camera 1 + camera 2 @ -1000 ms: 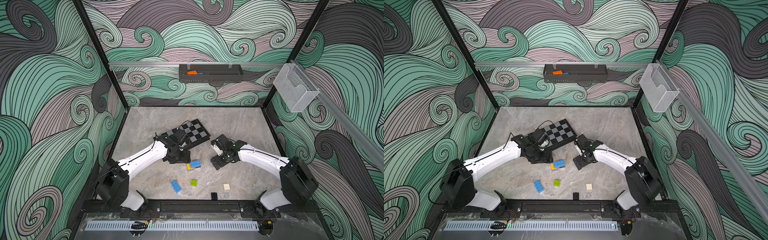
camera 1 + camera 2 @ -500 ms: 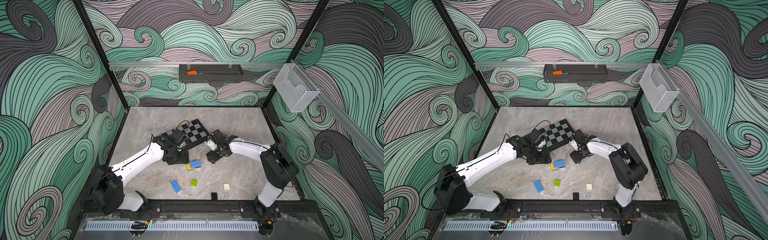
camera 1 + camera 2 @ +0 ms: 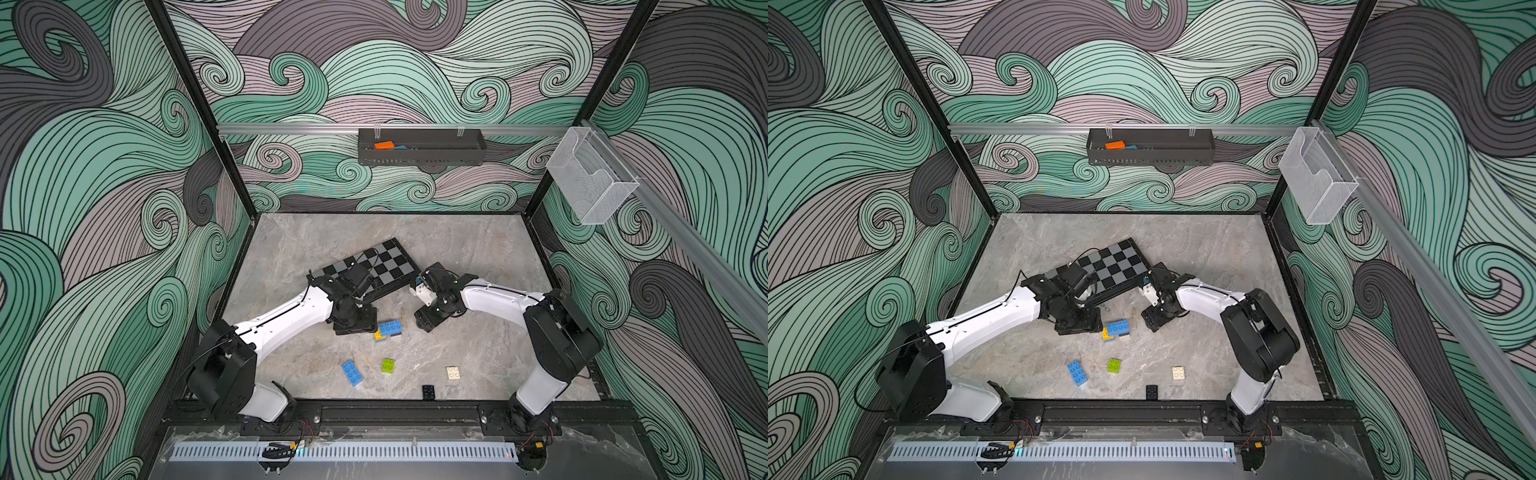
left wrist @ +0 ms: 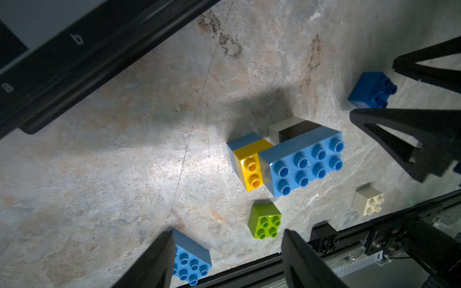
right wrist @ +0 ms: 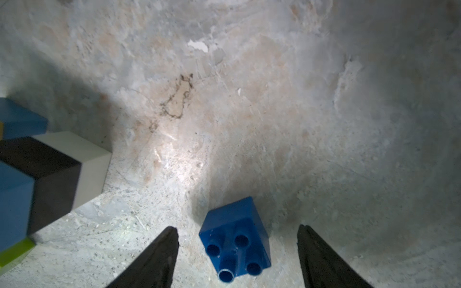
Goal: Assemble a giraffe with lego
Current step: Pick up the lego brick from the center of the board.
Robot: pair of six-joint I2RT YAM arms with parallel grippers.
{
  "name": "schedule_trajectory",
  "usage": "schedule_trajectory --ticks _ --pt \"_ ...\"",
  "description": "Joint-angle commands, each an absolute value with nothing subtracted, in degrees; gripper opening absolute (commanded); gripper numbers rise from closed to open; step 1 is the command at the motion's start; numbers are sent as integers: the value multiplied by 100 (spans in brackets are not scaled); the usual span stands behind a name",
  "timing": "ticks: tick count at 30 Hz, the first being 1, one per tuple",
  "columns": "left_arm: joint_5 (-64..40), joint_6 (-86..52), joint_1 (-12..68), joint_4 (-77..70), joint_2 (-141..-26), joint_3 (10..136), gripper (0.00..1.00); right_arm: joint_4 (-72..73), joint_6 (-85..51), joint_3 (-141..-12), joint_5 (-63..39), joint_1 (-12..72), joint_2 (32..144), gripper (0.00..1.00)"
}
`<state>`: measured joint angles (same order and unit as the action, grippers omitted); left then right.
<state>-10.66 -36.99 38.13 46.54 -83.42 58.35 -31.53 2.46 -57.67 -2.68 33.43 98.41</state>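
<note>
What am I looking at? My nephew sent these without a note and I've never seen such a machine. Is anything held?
Two white robot arms stand at a grey stone-look table. The wide pictures come from a paired camera overhead, the close-ups from a camera on each wrist. On the table lie a black-and-grey chequered board, a cluster of joined light-blue, yellow, white and black studded bricks, and loose ones: a light-blue oblong brick, a lime-green square brick, a cream square brick, a small black brick. Nothing is held: the black two-fingered left gripper hangs open, and the right gripper, also open, straddles a dark-blue square brick without touching it.
</note>
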Motion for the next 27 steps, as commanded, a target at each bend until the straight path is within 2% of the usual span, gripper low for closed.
schedule_trajectory --ticks 1,6,13,27 --pt "-1090 -3753 3841 4562 -8457 5955 72 -3225 286 -5759 -500 3335 9811 76" --pt "-1081 -3786 3832 4597 -8577 6090 72 -3238 342 -5739 -466 3335 9861 70" --pt "-988 -3884 3819 4605 -8545 6091 72 -3536 318 -5865 -311 3336 9942 51" --pt "-940 -3876 3605 4623 -8315 5970 72 -3642 417 -5786 -137 3334 9806 35"
